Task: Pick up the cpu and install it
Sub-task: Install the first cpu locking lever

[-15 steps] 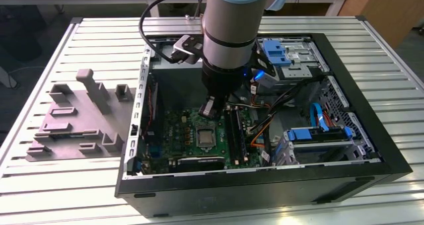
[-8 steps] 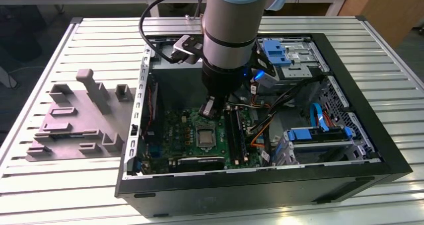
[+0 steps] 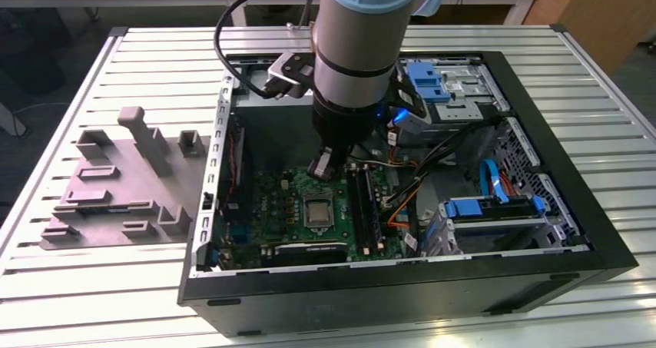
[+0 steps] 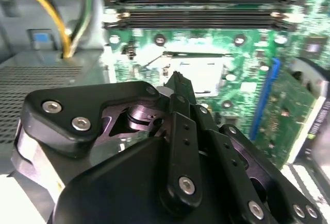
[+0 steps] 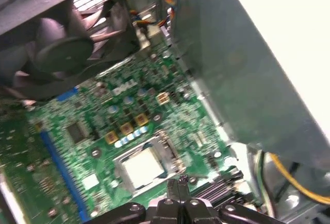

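We see the end effector [image 3: 321, 166] hanging inside the open computer case [image 3: 574, 210], just above the green motherboard [image 3: 282, 202]. In the first wrist view its fingertips [image 5: 178, 189] are pressed together with nothing between them. The cpu [image 5: 143, 166] lies flat in the metal-framed socket [image 5: 167, 149] on the motherboard, pale top up, just beside the fingertips. On the slatted worktop [image 3: 61, 286], a grey plastic tray [image 3: 113, 202] sits at the exterior view's left of the case.
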Controlling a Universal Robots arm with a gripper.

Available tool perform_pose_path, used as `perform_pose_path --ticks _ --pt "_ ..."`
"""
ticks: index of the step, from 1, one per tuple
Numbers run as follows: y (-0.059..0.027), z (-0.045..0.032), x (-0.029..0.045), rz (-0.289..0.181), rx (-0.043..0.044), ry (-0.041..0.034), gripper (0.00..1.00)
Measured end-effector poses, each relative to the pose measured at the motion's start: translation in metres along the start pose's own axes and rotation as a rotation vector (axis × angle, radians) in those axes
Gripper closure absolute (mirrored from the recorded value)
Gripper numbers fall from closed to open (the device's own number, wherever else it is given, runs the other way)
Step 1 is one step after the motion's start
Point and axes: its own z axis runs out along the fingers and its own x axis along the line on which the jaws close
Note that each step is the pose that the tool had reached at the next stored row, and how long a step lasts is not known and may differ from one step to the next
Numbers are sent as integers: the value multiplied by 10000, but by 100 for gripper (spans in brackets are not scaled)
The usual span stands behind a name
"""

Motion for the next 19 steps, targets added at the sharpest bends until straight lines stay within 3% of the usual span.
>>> perform_pose_path --ticks 1,3,15,19 --pt "0 0 0 -6 -32 -88 89" --pt "0 0 -1 -10 -10 -120 89" --pt "-87 -3 -138 -10 -7 -121 89" --pt "-90 -3 -142 -9 -7 -121 89"
